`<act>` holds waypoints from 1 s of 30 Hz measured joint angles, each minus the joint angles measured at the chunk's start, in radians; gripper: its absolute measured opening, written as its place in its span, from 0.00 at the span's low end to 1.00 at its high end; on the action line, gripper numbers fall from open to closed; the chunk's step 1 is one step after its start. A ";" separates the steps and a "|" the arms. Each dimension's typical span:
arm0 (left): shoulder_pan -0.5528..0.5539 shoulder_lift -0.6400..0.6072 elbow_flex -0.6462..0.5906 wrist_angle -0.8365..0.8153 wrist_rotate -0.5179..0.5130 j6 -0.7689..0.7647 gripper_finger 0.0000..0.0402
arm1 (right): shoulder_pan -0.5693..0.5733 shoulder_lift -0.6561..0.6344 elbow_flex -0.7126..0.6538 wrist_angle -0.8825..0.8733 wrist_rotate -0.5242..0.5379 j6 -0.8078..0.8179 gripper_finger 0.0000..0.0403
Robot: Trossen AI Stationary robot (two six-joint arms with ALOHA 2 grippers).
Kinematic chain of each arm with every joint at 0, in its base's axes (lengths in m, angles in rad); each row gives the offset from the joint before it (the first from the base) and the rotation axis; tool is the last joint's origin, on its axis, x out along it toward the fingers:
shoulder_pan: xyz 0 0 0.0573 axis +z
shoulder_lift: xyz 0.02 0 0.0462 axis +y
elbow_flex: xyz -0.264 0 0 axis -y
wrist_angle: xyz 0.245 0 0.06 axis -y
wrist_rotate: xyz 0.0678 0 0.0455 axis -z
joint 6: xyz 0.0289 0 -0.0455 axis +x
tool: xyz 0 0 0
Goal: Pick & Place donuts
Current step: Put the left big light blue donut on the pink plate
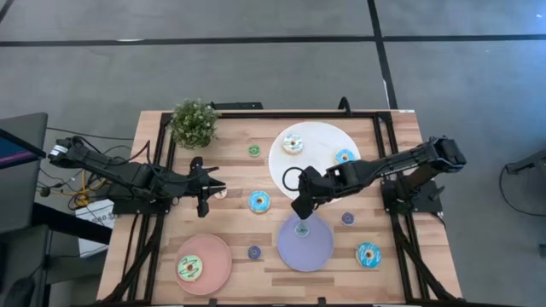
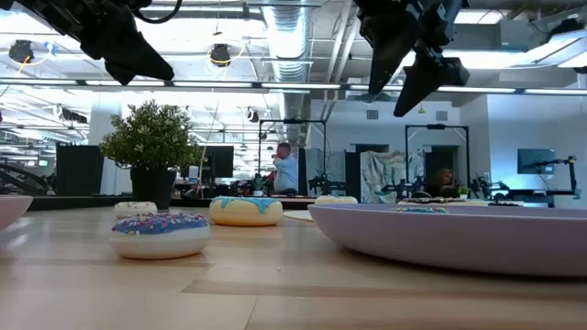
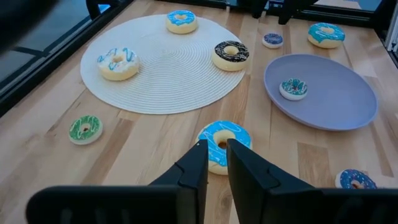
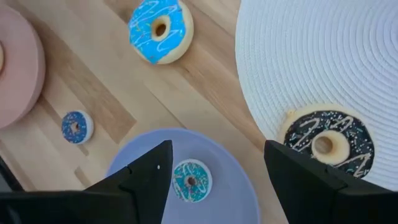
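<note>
Donuts scattered over wooden bench. Small teal-iced donut [image 4: 191,180] lies on smooth purple plate [image 4: 236,205], directly below right gripper [image 4: 214,180], jaws spread wide. Chocolate ring [image 4: 325,144] on ribbed white mat [image 4: 323,56]. Left gripper [image 3: 214,165] jaws nearly together, empty; blue-iced ring [image 3: 224,144] just ahead.

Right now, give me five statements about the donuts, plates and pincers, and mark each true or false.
1. A small teal donut lies on the purple plate. True.
2. The chocolate donut lies on the pink plate. False: it is on the white round mat.
3. The right pincer is open above the purple plate. True.
4. The pink plate holds no donut. False: a green-iced donut lies on it.
5. The potted plant stands on the white mat. False: it stands on the bare table.
</note>
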 joint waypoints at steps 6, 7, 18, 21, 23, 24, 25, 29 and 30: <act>0.000 0.000 0.000 0.000 0.000 -0.002 0.13 | -0.001 0.004 0.000 0.000 -0.006 -0.030 0.61; 0.000 0.000 0.000 0.000 0.000 -0.002 0.13 | -0.001 0.004 0.000 0.000 -0.004 -0.031 0.61; 0.000 0.000 0.000 0.000 0.000 -0.003 0.13 | 0.001 0.004 0.000 0.000 -0.002 -0.065 0.61; 0.000 0.000 0.000 0.000 0.000 -0.003 0.13 | 0.001 0.004 0.000 0.000 -0.002 -0.076 0.61; 0.000 0.000 0.000 0.000 -0.001 -0.003 0.13 | 0.001 0.004 0.000 0.000 -0.002 -0.076 0.61; 0.000 0.000 0.000 0.000 -0.001 -0.003 0.13 | 0.001 0.004 0.000 0.000 -0.002 -0.076 0.61; 0.000 0.000 0.000 0.000 -0.001 -0.003 0.13 | 0.001 0.004 0.000 0.000 0.001 -0.076 0.61; 0.000 0.000 0.000 0.000 -0.001 -0.003 0.13 | 0.001 0.004 0.000 0.000 0.005 -0.083 0.61; 0.000 0.000 0.000 0.000 -0.001 -0.003 0.13 | 0.001 0.004 0.000 0.000 0.005 -0.083 0.61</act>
